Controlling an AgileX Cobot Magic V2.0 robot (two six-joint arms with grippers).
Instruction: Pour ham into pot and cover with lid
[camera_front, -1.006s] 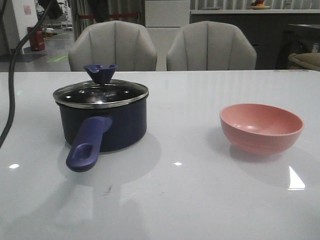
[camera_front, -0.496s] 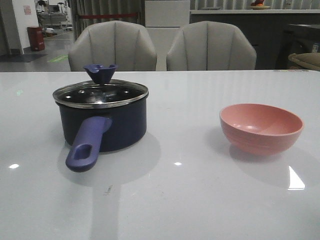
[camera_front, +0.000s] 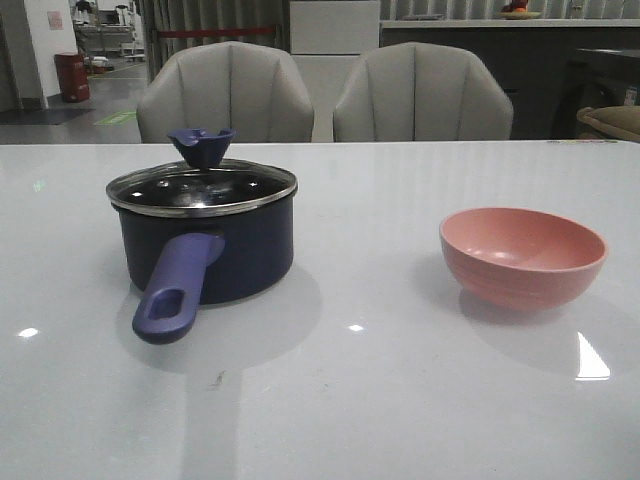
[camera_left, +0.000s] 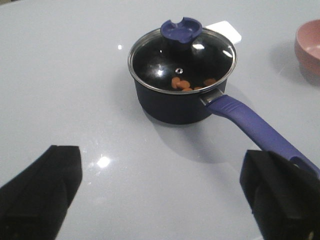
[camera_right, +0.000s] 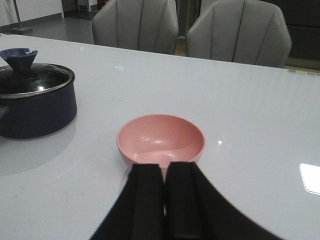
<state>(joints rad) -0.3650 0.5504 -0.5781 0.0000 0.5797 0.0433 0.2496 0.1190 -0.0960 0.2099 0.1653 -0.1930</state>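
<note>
The dark navy pot (camera_front: 205, 250) stands at the table's left with its blue-purple handle (camera_front: 175, 288) pointing to the front. The glass lid (camera_front: 200, 185) with its blue-purple knob (camera_front: 200, 145) lies on the pot. In the left wrist view orange ham pieces (camera_left: 181, 84) show through the lid (camera_left: 182, 60). My left gripper (camera_left: 162, 185) is open and empty, well back from the pot (camera_left: 175, 97). My right gripper (camera_right: 165, 172) is shut on nothing, well back from the empty pink bowl (camera_right: 161, 139). Neither gripper shows in the front view.
The pink bowl (camera_front: 522, 256) sits at the table's right. Two grey chairs (camera_front: 225, 92) stand behind the far table edge. A white light patch (camera_right: 311, 177) lies on the table to the bowl's right.
A dark cable and arm part at the far left of the front view two seconds ago has gone out of view. Pot, lid and bowl have not moved.
</note>
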